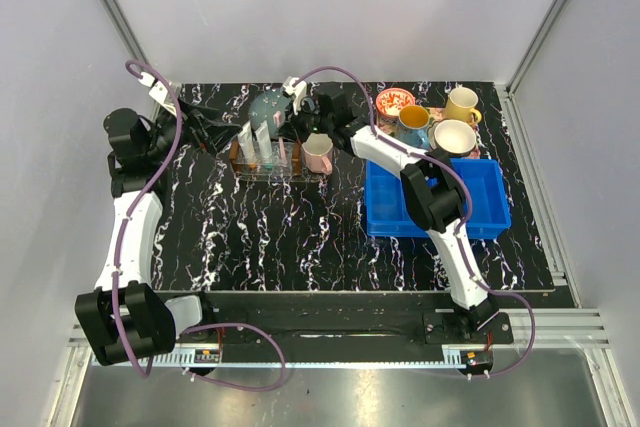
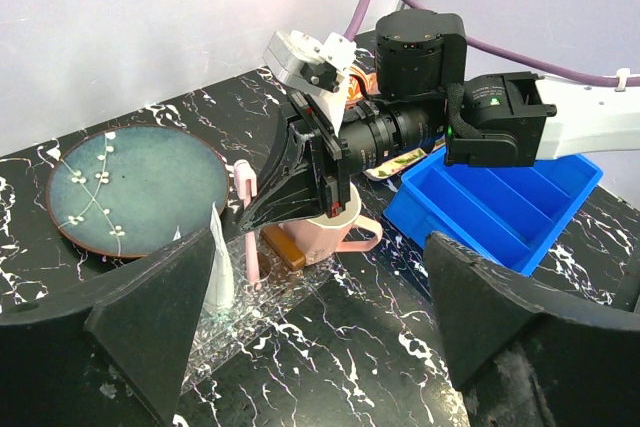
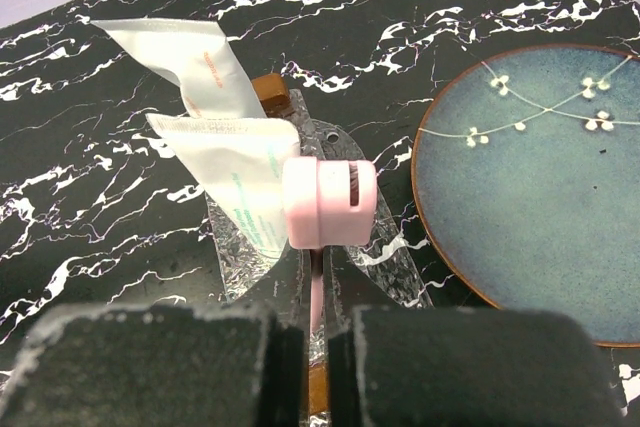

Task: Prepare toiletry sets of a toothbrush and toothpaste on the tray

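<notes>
The slim pale-pink plastic toothbrush point(image 3: 327, 203) is standing upright in the clear oblong plastic tray point(image 3: 388, 247). Its blocky rounded head is pointing up toward the wrist camera and its thin handle is going down into the holed rack. The right gripper point(image 3: 316, 337) is clenching this handle between its dark, grainy pads, most probably so that the stick is not tipping while it is seating in a hole.

Just beside it, two soft white toothpaste tubes, one with orange print point(image 3: 190, 67) and one with teal print point(image 3: 245, 172), are standing with their flat crimped ends up. Their caps are hidden below. A brown block point(image 3: 268, 87) is closing the far end of the rack.

The tray is lying on the black white-veined table point(image 3: 100, 247), near the glazed teal round plate point(image 3: 540, 187). In the left wrist view, the glossy pink mug point(image 2: 345, 232) and the blue plastic bin point(image 2: 500, 212) are showing beyond the tray. The left gripper point(image 2: 315, 342) is hovering apart, jaws spread wide and holding nothing; I think it is waiting.
</notes>
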Robot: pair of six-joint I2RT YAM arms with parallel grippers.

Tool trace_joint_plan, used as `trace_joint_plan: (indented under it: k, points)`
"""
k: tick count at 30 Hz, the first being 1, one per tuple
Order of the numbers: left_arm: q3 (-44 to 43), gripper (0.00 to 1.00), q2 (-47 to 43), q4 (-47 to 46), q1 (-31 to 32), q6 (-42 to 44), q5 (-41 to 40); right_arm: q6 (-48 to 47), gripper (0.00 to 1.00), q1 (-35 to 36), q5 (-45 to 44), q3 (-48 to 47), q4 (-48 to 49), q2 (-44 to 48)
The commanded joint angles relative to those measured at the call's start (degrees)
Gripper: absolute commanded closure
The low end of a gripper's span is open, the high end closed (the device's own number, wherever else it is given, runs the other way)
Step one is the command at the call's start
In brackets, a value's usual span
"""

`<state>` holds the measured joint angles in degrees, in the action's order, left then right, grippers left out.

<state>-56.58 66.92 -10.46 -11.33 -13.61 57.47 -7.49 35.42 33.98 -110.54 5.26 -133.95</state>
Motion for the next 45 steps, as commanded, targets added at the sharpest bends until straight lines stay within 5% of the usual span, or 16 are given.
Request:
trace_joint_plan:
  k: [1, 39, 45]
  points:
    - [-0.02, 0.10, 0.06, -3.16, -0.36, -0.54, 1.59, 0.54, 1.00, 0.44, 0.21, -1.26, 3.09, -0.52]
    - [0.06, 0.10, 1.11, -4.22, -0.62, -2.13, 2.73, -1.57, 1.00, 0.44, 0.48, -1.43, 3.97, -1.40]
    - [0.06, 0.10, 1.03, -4.22, -0.62, -2.21, 2.82, -2.18, 0.92, 0.44, -0.05, -0.90, 3.62, -1.05]
